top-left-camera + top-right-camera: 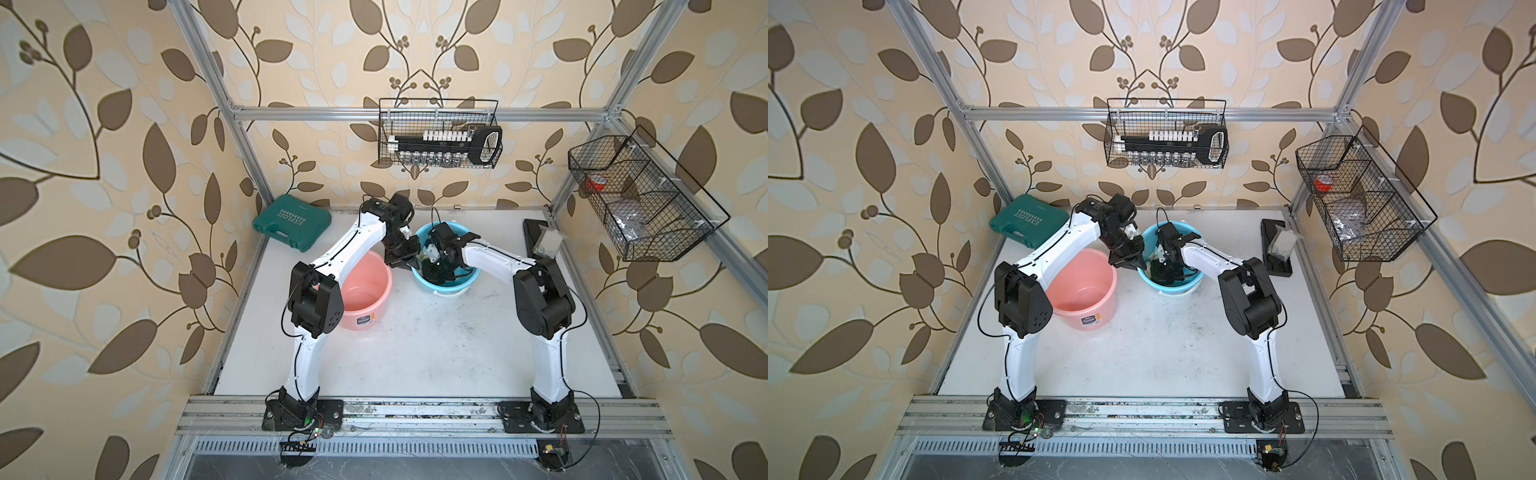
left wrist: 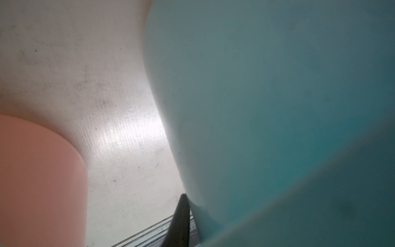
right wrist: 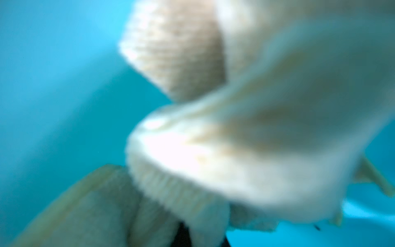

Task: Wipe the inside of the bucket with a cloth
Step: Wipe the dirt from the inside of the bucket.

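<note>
We have the left gripper (image 1: 404, 266) clamped on the blue bucket (image 1: 471, 279) rim and the right gripper (image 1: 437, 271) pinching the cloth (image 3: 235, 149) inside it. We brace the rim, press the cloth to the wall and sweep round, staying clear of the left gripper.

Both top views bright, evenly lit and crisp, only faint shadows on the surface (image 1: 415, 340). Left wrist view: white glare patch on it, blue bucket (image 2: 277, 107) soft and close. Right wrist view: cloth (image 3: 235, 149) badly blurred, partly blown out.
</note>
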Motion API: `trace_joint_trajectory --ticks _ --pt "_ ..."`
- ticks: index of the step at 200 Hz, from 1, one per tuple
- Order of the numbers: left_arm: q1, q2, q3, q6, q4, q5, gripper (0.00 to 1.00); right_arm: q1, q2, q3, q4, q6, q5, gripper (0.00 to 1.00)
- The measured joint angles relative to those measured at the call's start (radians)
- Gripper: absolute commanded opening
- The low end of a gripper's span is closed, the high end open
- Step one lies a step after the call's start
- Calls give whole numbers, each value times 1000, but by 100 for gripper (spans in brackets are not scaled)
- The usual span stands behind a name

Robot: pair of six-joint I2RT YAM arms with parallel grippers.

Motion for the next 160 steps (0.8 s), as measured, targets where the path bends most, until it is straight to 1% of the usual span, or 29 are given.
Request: trace_joint_trajectory --ticks 18,38,73,116,160 --pt "2 -3 0 -2 -14 -1 0 2 0 -2 -6 -23 -19 0" --pt "5 -3 0 -1 -27 -4 0 16 -1 -2 -39 -73 28 0" --pt "2 -3 0 11 -45 -4 0 57 -21 -3 -119 -138 241 0" --pt "-16 -3 0 30 -43 -13 0 72 -87 -5 -191 -184 500 0" --pt "-16 -12 -20 31 -5 -23 0 67 -96 35 -246 -216 679 0"
